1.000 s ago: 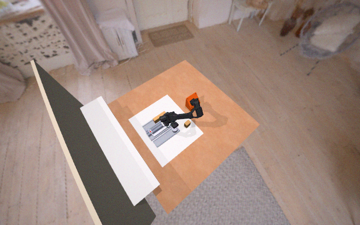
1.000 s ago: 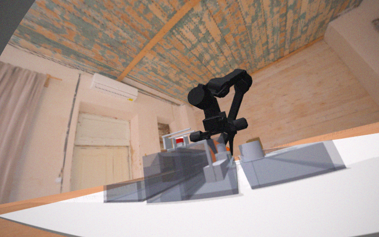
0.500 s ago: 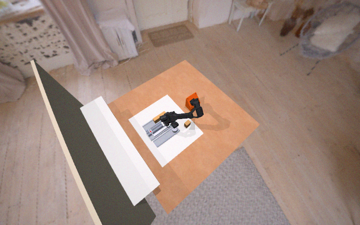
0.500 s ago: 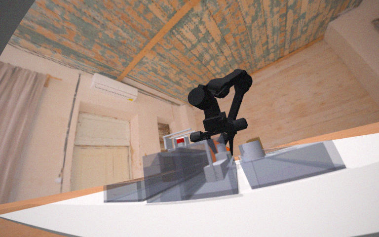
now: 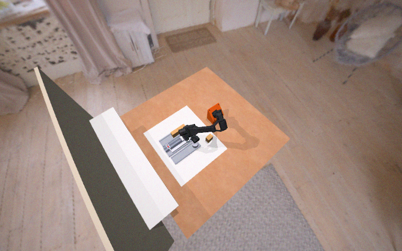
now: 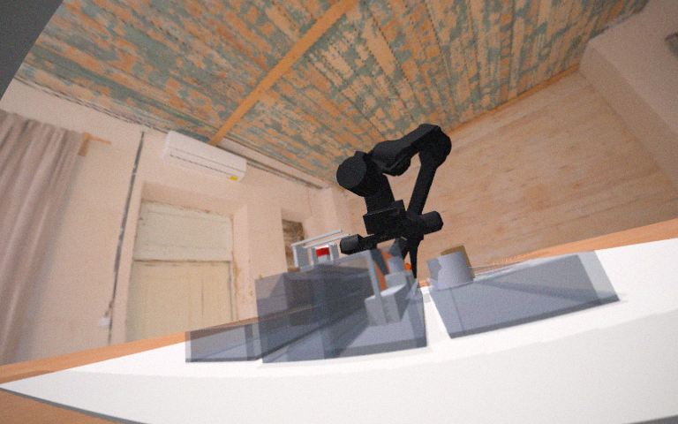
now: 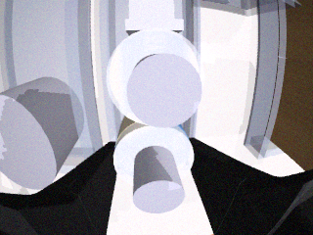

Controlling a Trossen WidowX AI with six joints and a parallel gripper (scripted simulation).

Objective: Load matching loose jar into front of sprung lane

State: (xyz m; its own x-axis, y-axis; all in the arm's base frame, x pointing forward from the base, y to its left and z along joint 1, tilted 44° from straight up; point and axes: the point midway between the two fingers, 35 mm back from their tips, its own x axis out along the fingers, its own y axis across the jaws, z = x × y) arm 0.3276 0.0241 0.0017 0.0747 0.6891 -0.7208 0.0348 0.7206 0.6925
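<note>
My gripper [image 7: 152, 147] is shut on a jar with a white shoulder and a narrow grey cap [image 7: 158, 198], upright between the black fingers. Directly beyond it in the wrist view, a jar with a wider-looking grey top [image 7: 164, 91] stands in the sprung lane, against or close to the white pusher plate [image 7: 155, 24]. The two jars look touching or nearly so. The clear lane also shows in the exterior view, with a red marker [image 6: 322, 252] [image 5: 168, 146] at its pusher. The arm hides the held jar's base, so I cannot tell whether it rests on the lane floor.
Another grey cylinder [image 7: 26, 139] [image 6: 451, 269] [image 5: 194, 144] stands in the neighbouring lane, left in the wrist view. A small tan block [image 5: 209, 137] lies on the white board [image 5: 189, 174] near the arm. A longer tan block [image 5: 176, 132] sits by the lanes' other side.
</note>
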